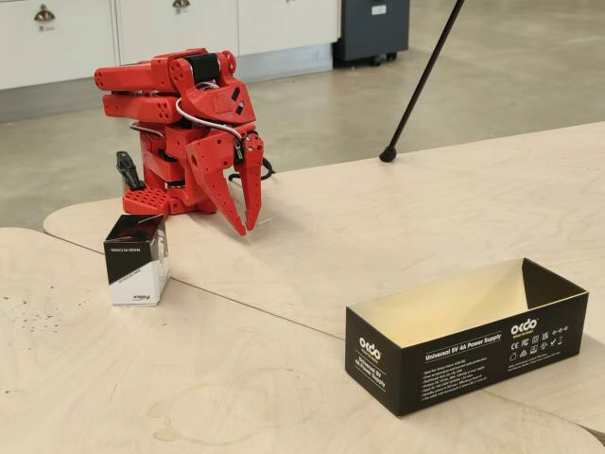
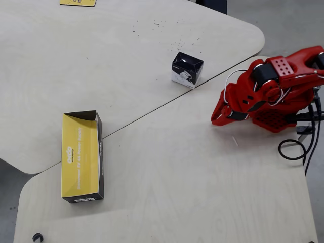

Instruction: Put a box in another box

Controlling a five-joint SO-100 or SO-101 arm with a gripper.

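While the tool rests empty, shut, the box sits near its left.

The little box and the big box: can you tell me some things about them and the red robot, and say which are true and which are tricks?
1. The small carton sits inside the long black box. False: it stands on the table, apart from it.
2. The long black box is empty. True.
3. The gripper holds the carton. False: it holds nothing and points down at the table.
4. The small carton is nearer the arm than the long box, in the overhead view. True.
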